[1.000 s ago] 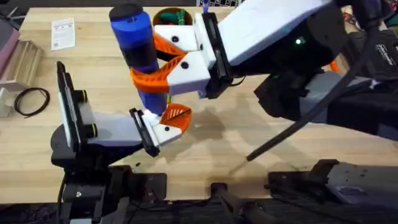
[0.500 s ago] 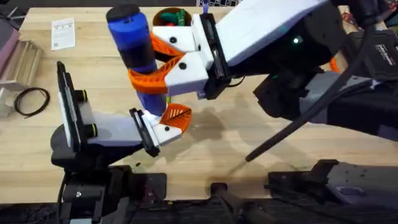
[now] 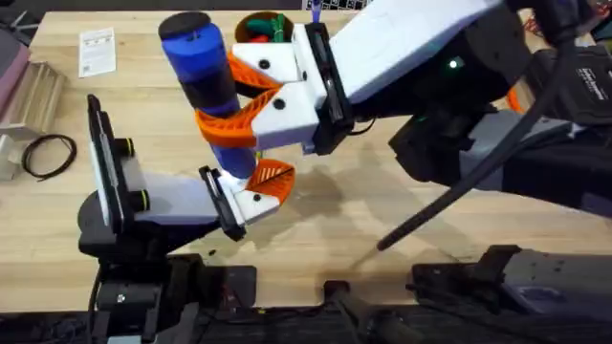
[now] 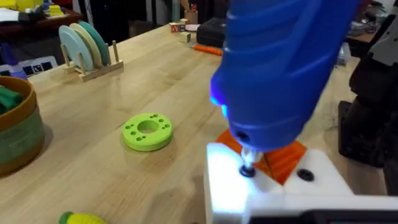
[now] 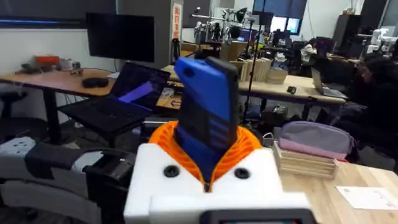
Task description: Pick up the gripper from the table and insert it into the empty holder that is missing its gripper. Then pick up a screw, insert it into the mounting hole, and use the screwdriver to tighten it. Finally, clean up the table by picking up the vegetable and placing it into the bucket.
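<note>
My right gripper [image 3: 229, 100] is shut on the blue screwdriver [image 3: 203, 76], which stands nearly upright between its orange pads [image 5: 245, 146]. The metal bit [image 4: 247, 163] presses down into a hole on top of the white holder [image 4: 227, 183] on my left gripper [image 3: 260, 189]. The orange gripper wedge [image 4: 283, 158] sits in that holder. At the table's far edge, the bucket [image 3: 266, 27] holds red and green toys. The yellow vegetable [image 4: 84, 218] lies on the table near the left gripper.
A green round disc [image 4: 148, 132] lies between the bucket [image 4: 15, 134] and the holder. A wooden rack of discs [image 4: 87, 46] stands farther off. A black cable loop [image 3: 48, 153], a paper card [image 3: 96, 50] and a wooden tray [image 3: 33, 91] occupy the table's left side.
The top of the screwdriver has leaned slightly to the left while its tip stays on the holder. The left arm has not moved.
</note>
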Available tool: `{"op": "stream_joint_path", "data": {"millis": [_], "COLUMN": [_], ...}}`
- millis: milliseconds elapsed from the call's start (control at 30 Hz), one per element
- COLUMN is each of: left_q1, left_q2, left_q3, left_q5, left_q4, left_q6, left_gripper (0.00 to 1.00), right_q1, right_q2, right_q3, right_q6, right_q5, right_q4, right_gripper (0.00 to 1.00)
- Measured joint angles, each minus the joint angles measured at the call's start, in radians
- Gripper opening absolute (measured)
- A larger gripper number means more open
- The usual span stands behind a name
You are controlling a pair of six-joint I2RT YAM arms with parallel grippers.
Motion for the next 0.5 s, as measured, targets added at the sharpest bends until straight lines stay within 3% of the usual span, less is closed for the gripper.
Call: {"op": "stream_joint_path", "data": {"millis": [500], "left_q1": [0.000], "left_q2": [0.000], "left_q3": [0.000], "left_q5": [0.000], "left_q4": [0.000], "left_q6": [0.000], "left_gripper": [0.012], "right_q1": [-0.003], "right_q2": [0.000], "right_q3": [0.049], "right_q6": [0.014], "right_q5": [-0.008], "right_q4": [0.079], "right_gripper": [0.022]}}
